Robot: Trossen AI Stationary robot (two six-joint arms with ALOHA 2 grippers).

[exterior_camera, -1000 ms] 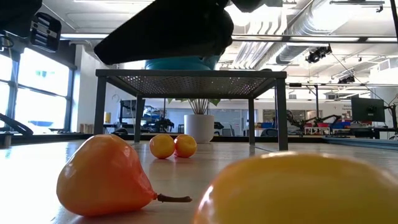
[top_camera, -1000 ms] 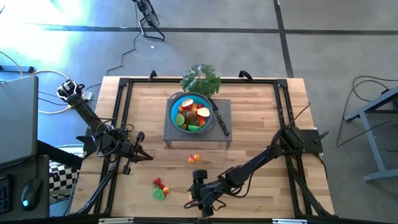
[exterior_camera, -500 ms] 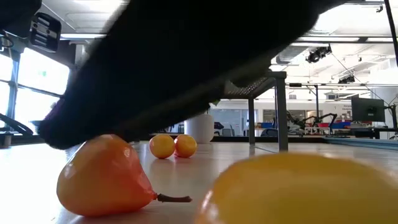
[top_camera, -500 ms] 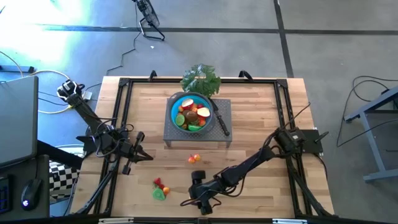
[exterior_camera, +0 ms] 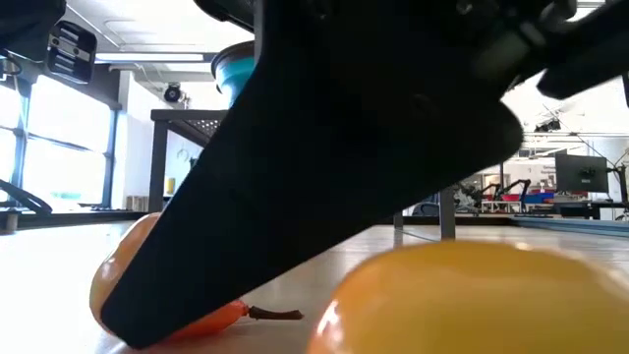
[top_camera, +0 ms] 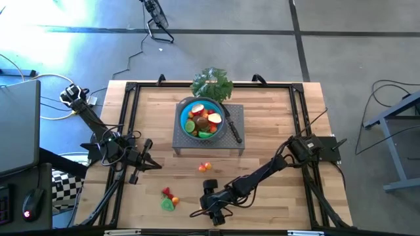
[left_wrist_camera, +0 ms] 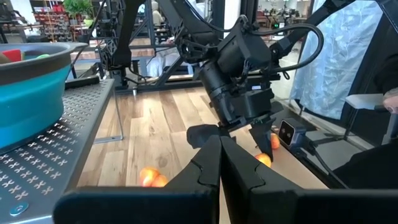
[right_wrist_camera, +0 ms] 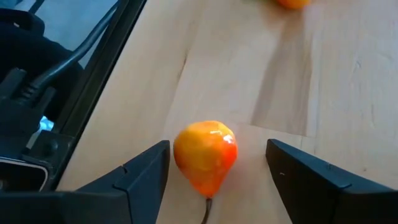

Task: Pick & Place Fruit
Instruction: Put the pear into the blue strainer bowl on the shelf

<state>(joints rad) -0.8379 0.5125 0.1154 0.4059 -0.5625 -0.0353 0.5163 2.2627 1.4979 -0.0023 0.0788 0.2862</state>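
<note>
Right gripper (right_wrist_camera: 214,171) has dropped low since a second ago, jaws apart around the orange pear (right_wrist_camera: 206,155) at six o'clock on the table. Lower squarely, then close. Left gripper (top_camera: 149,164), at nine, is shut.

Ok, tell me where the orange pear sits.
The orange pear lies on the table's near edge, between the open right gripper's fingers; high view hides it beneath that gripper.

No legible text, label, brand, number or sign on any object, surface or background in any view.
</note>
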